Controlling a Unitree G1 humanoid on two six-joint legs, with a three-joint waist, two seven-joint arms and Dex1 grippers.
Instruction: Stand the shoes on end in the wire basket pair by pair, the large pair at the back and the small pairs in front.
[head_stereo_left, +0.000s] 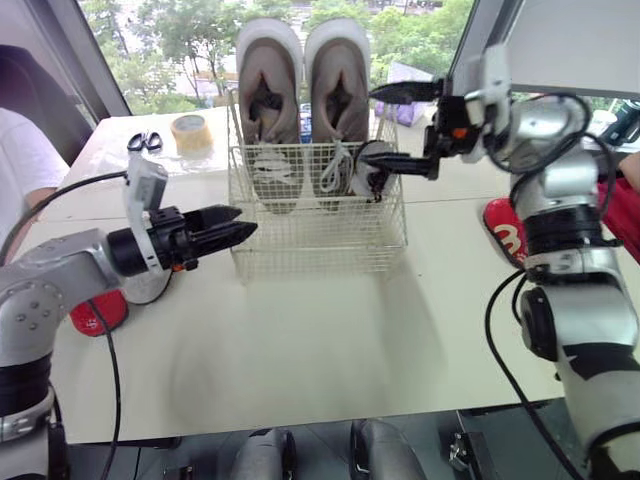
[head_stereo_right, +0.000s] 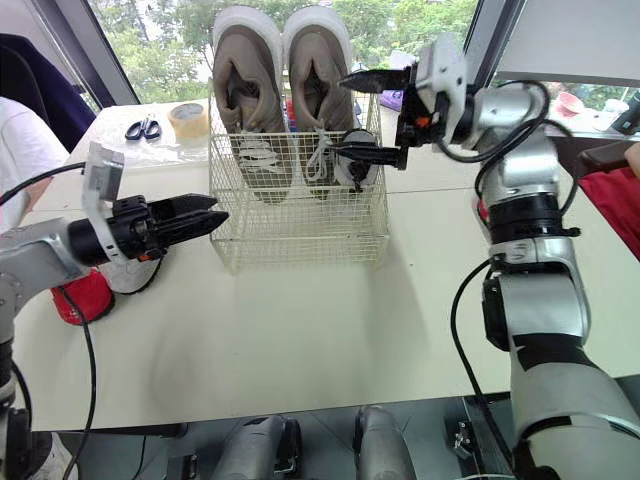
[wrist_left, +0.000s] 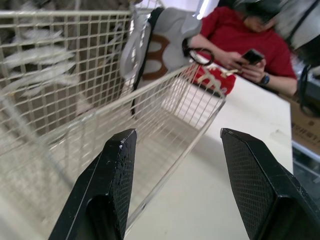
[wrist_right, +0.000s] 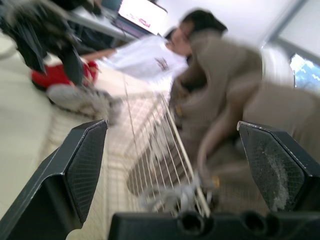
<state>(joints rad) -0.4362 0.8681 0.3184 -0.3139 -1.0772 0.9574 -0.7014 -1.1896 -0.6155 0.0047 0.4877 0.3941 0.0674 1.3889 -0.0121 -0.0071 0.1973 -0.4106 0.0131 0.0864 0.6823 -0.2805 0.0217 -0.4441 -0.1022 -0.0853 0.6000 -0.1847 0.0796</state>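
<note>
The wire basket stands mid-table. Two large taupe shoes stand on end at its back. A small grey shoe with a brown inside stands at the basket's right side. My right gripper is open at the basket's right rim, one finger above that small shoe and one beside it, holding nothing. My left gripper is open and empty just left of the basket's front corner. A red shoe and a pale shoe lie at the left, another red shoe at the right.
A roll of tape and scissors lie at the back left of the table. A person in a white shirt sits at the left; a person in red sits at the right.
</note>
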